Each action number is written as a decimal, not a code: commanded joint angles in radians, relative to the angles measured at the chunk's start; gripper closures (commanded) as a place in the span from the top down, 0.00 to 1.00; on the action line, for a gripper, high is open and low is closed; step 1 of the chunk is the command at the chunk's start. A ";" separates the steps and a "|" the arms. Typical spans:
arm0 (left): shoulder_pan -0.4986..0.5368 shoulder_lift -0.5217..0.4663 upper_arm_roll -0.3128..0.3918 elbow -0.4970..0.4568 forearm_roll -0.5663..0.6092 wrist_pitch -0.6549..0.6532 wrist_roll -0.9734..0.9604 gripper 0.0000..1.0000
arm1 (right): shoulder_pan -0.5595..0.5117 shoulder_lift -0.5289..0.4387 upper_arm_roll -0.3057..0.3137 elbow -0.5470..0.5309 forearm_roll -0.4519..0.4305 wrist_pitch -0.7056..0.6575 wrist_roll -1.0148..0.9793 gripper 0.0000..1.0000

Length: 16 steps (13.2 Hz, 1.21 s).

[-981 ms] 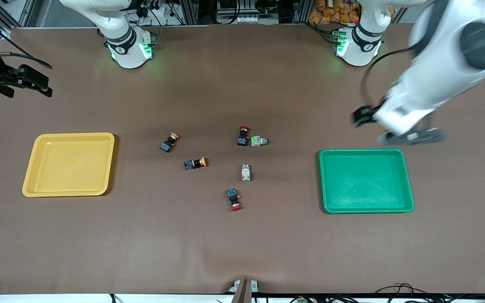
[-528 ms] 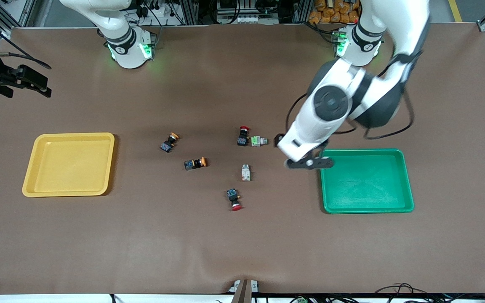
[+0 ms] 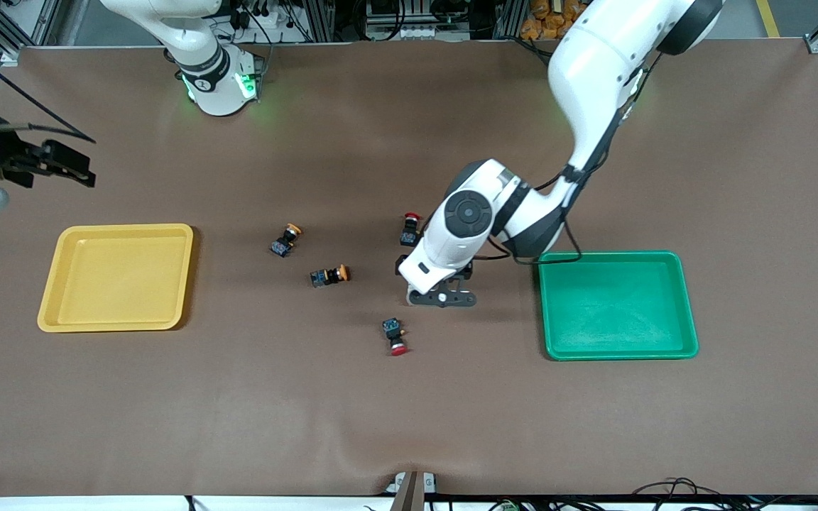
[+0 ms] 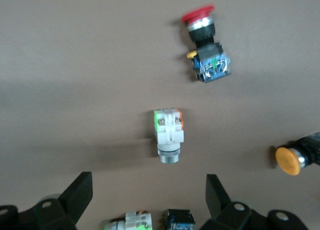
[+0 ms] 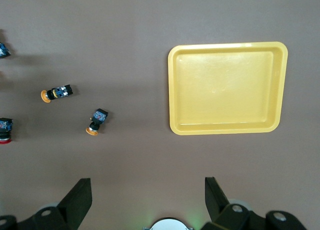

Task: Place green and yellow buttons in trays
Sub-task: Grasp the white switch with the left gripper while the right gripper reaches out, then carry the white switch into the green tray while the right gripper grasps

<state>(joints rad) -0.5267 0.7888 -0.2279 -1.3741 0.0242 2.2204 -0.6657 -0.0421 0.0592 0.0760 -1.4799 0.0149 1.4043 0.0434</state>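
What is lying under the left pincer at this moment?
Under the open left pincer lies one grey-white button on the bare table, untouched. The front view hides it under the arm. A second pale button with a green face shows only partly at the wrist view's edge.

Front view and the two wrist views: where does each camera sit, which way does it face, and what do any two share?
Front view: high across the brown table, facing both bases; left gripper open over the middle buttons, right gripper waiting open near the shallow yellow plastic tray.
Left wrist view: looks straight down past its own fingertips at a pale grey-white button.
Right wrist view: looks down at the yellow tray, own fingertips showing.
Shared: the two yellow-capped black-and-blue buttons appear in the front and right wrist views.
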 commanded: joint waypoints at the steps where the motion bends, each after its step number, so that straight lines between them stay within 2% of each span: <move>1: -0.085 0.055 0.082 0.041 0.017 0.045 -0.025 1.00 | -0.015 0.020 0.008 0.026 -0.007 -0.013 -0.004 1.00; 3: -0.145 0.096 0.142 0.043 0.016 0.109 -0.035 1.00 | -0.016 0.050 0.007 0.023 -0.006 -0.013 -0.010 1.00; 5: -0.150 0.127 0.151 0.043 0.016 0.169 -0.052 1.00 | -0.028 0.128 0.007 0.030 -0.004 -0.014 -0.011 1.00; 8: -0.151 0.150 0.156 0.041 0.017 0.189 -0.055 1.00 | -0.050 0.139 0.007 0.023 -0.004 -0.028 -0.011 1.00; 9: -0.154 0.158 0.156 0.041 0.017 0.196 -0.055 0.94 | -0.061 0.146 0.008 0.018 0.002 -0.030 -0.010 1.00; 11: -0.162 0.159 0.156 0.041 0.017 0.206 -0.096 0.49 | -0.059 0.160 0.008 0.018 0.020 -0.019 0.006 1.00; 13: -0.165 0.153 0.159 0.040 0.022 0.205 -0.121 0.13 | -0.035 0.201 0.010 0.018 0.020 0.001 0.050 1.00; 14: -0.177 0.142 0.169 0.037 0.025 0.197 -0.123 0.01 | -0.012 0.226 0.010 0.018 0.020 0.028 0.099 1.00; 16: -0.179 0.121 0.183 0.032 0.026 0.188 -0.123 0.00 | 0.028 0.286 0.010 0.017 0.020 0.061 0.176 1.00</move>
<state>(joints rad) -0.6870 0.9277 -0.0693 -1.3454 0.0286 2.4187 -0.7546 -0.0485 0.2823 0.0844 -1.4804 0.0264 1.4462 0.1420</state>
